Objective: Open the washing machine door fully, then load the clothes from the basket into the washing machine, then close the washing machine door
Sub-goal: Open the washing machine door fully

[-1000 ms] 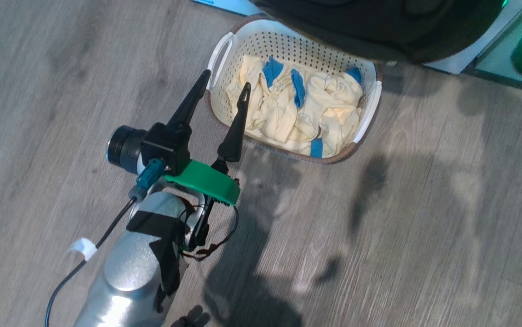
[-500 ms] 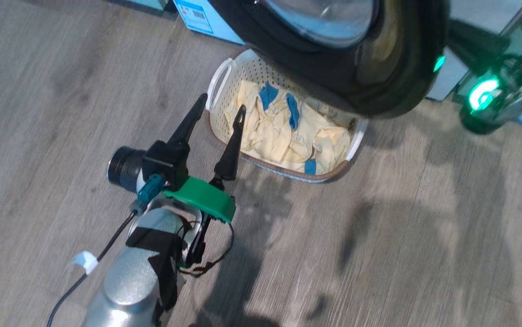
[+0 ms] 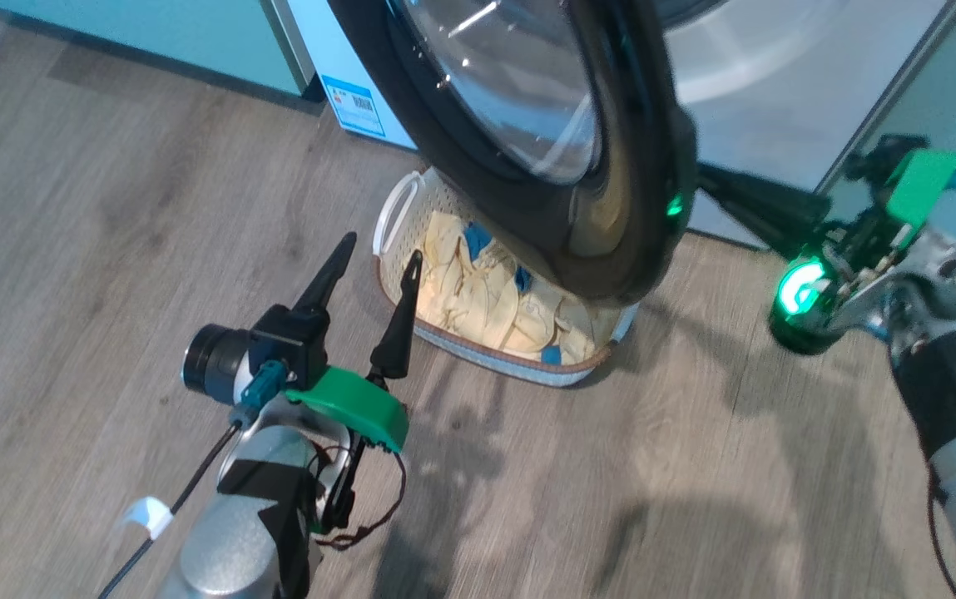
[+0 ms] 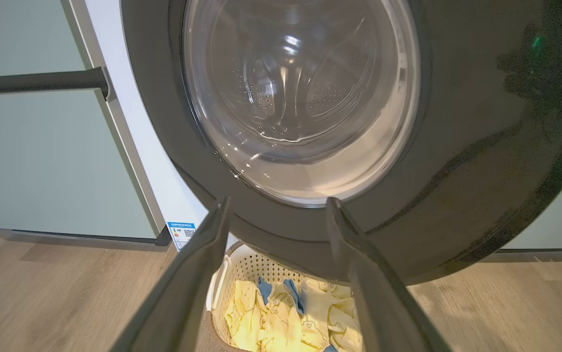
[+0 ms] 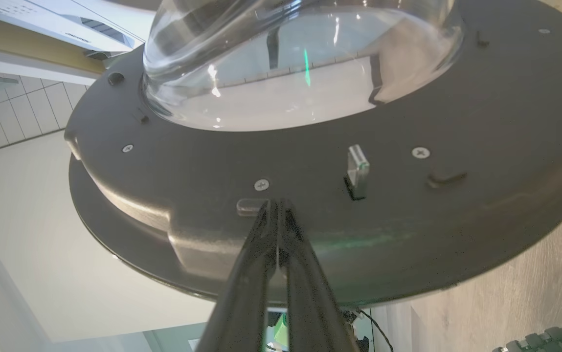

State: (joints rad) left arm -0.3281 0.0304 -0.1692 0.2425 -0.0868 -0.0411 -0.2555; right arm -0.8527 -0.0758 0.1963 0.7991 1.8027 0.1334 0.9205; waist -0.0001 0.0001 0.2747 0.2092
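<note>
The washing machine door (image 3: 611, 233) stands swung out from the white washing machine (image 3: 777, 75), its glass bowl (image 3: 511, 91) hanging over the basket (image 3: 398, 200). The cream basket sits on the floor below it, holding the yellow-cream clothes (image 3: 478, 295) with blue patches. My left gripper (image 3: 382, 247) is open and empty, just left of the basket; in its wrist view the left gripper (image 4: 278, 201) frames the door (image 4: 457, 146) and the clothes (image 4: 281, 318). My right gripper (image 3: 702, 176) is shut. In its wrist view the right gripper (image 5: 278, 201) has its tips against the door's inner face (image 5: 457, 122), near the latch (image 5: 357, 168).
Pale green cabinet panels (image 3: 153, 33) with a dark bar handle (image 4: 36, 80) stand left of the machine. A blue sticker (image 3: 353, 104) marks its lower corner. Wood floor (image 3: 694, 499) spreads in front and to the right of the basket.
The head camera has tilted up, bringing the door's glass, the machine front and my right arm into the picture. The left gripper stays open beside the basket.
</note>
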